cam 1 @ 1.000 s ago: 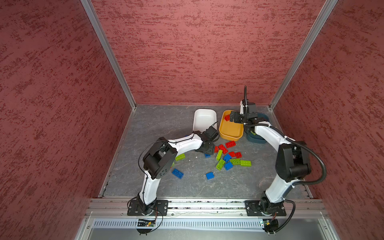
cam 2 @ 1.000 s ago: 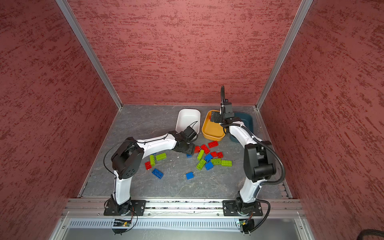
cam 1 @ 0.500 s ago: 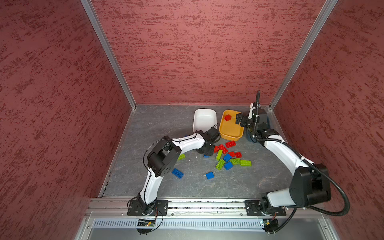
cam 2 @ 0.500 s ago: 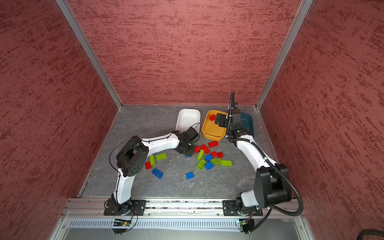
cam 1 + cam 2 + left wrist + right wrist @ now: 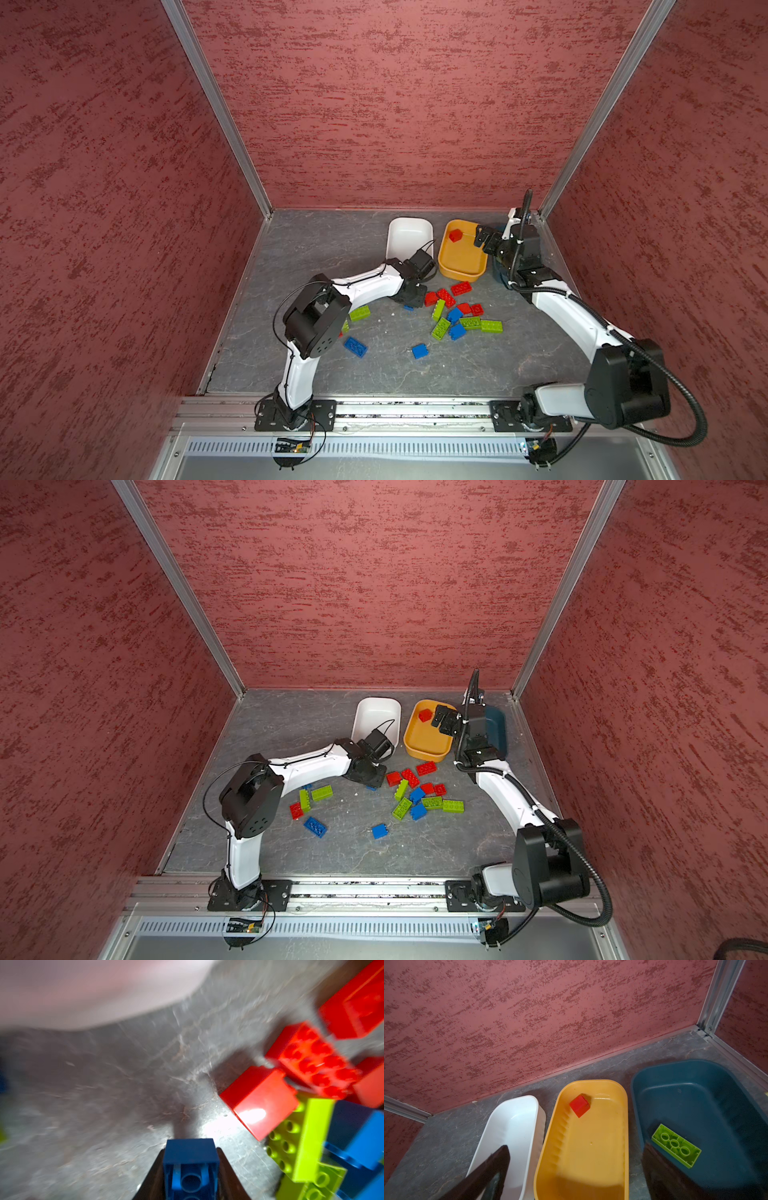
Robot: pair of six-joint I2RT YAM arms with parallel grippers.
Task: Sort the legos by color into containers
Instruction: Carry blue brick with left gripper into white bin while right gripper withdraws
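The left gripper [image 5: 409,300] is closed on a small blue plastic brick [image 5: 191,1167] at the grey floor [image 5: 332,257], just left of the loose red, blue and lime bricks [image 5: 455,314]. The right gripper [image 5: 482,240], jaws wide and empty, hovers over the far yellow-orange plastic tub [image 5: 461,270] holding one red square brick [image 5: 455,235]. A lime oblong brick [image 5: 676,1145] lies in the dark teal tub [image 5: 695,1095].

small blue brick [image 5: 191,1167] pinched between left fingers [image 5: 151,1184]. loose bricks [image 5: 259,1101] (red, lime, blue) just beside. yellow tub [image 5: 591,1157] between right fingers [image 5: 488,1167] holds red brick [image 5: 579,1105]; teal tub [image 5: 695,1095] holds lime oblong brick [image 5: 676,1145], underside up; white tub [image 5: 512,1126] beside yellow.
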